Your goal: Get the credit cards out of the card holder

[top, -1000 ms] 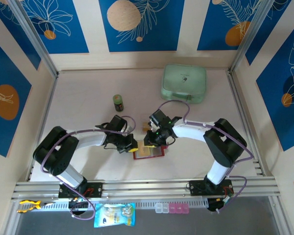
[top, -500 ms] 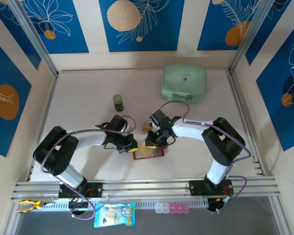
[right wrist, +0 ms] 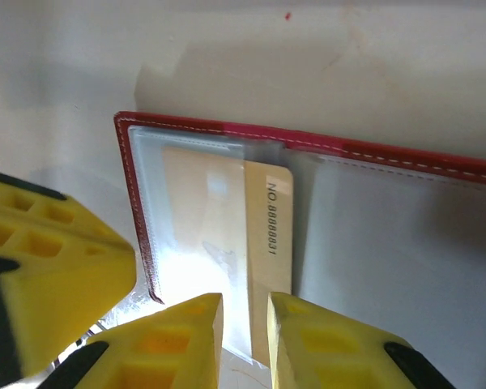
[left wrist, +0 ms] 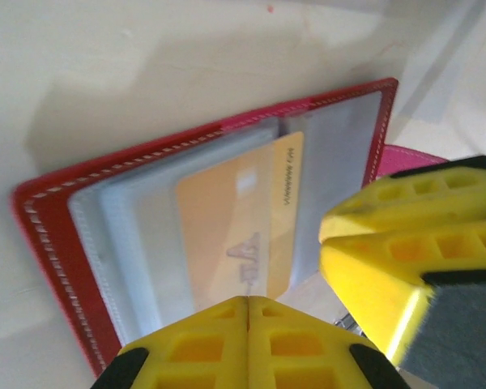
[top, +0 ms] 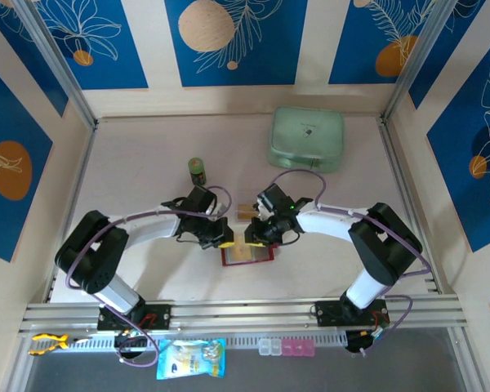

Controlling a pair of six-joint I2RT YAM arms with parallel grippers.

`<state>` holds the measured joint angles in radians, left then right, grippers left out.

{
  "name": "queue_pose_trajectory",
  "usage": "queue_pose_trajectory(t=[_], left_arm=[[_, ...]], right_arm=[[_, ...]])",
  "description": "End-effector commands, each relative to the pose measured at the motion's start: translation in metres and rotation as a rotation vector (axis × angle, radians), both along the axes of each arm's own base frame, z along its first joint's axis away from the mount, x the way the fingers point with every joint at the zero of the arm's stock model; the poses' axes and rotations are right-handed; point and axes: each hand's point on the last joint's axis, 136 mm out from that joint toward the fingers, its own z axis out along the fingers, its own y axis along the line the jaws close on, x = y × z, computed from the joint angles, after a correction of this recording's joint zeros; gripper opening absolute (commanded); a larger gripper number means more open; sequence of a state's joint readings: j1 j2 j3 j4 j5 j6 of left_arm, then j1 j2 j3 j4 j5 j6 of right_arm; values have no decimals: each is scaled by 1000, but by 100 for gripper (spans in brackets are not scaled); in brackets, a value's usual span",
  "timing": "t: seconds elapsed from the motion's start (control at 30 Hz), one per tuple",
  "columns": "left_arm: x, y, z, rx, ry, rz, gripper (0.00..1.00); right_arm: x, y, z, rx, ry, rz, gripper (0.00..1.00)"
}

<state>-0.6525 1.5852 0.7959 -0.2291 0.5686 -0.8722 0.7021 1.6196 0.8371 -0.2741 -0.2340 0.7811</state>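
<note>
Left gripper (left wrist: pixel 249 316): fingers pressed together, tips at the left end of the card holder (left wrist: pixel 53 243).

Card holder: lying open and flat on the table, clear sleeves facing up.

Tan-orange credit card (right wrist: pixel 269 219): inside one sleeve of the holder, with one long edge bare toward the holder's middle.

Right gripper (right wrist: pixel 245 312): fingers a narrow gap apart, tips over the holder's edge at that card.

My pale table (top: pixel 147 139) sits boxed in by cream walls (top: pixel 312 41) hung with blue panels (top: pixel 269 65) of orange fruit and white leaves, silver posts (top: pixel 54 59) at the corners.
</note>
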Motion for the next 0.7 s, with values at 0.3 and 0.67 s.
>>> queue_pose_trajectory(t=[0.3, 0.67], left_arm=[[-12, 9, -21, 101, 26, -38, 4], [-14, 11, -29, 121, 47, -44, 4]], right_arm=[[-4, 2, -11, 53, 97, -16, 23], [-3, 0, -18, 40, 126, -27, 23]])
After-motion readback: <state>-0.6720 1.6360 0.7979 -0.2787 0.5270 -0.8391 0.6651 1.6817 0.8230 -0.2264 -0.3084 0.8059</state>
